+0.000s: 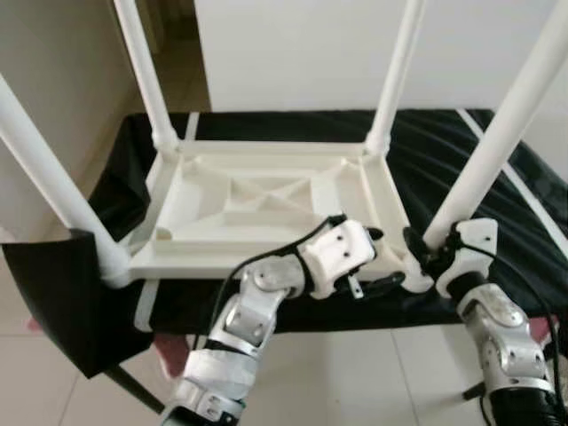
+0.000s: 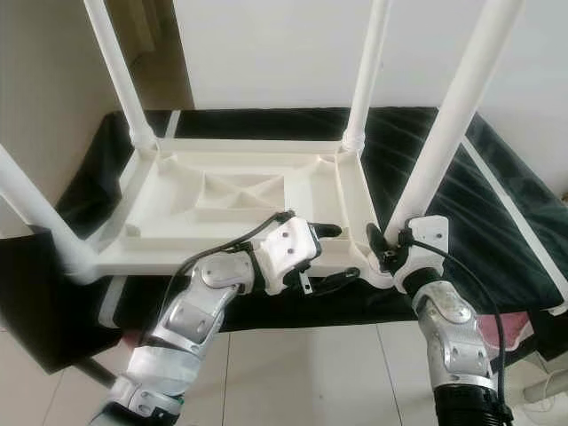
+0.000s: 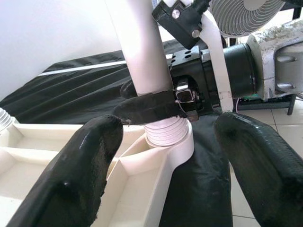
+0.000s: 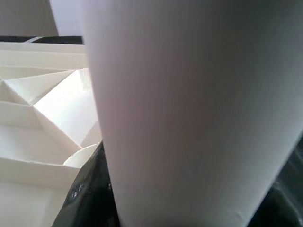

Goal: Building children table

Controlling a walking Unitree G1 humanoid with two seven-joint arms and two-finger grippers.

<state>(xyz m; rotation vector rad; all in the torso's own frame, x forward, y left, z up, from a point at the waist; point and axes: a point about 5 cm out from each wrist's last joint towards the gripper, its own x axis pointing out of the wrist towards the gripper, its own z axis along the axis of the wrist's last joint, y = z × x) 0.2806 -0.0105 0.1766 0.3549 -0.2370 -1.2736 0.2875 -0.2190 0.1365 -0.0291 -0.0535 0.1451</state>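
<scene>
Currently right gripper [image 2: 390, 248] is clamping the near-right leg [image 2: 444, 133] at its socket; left gripper [image 2: 333, 257] is hovering released. Next: twist tight.

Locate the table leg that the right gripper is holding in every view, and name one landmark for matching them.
Left eye view: the near right leg rises from the lower right to the top right corner.
Right eye view: the same leg, right of centre, running to the top edge.
Left wrist view: top centre, with the right gripper shut round it above the socket.
Right wrist view: a white column close up.
Shared landmark: the upturned tabletop.
</scene>
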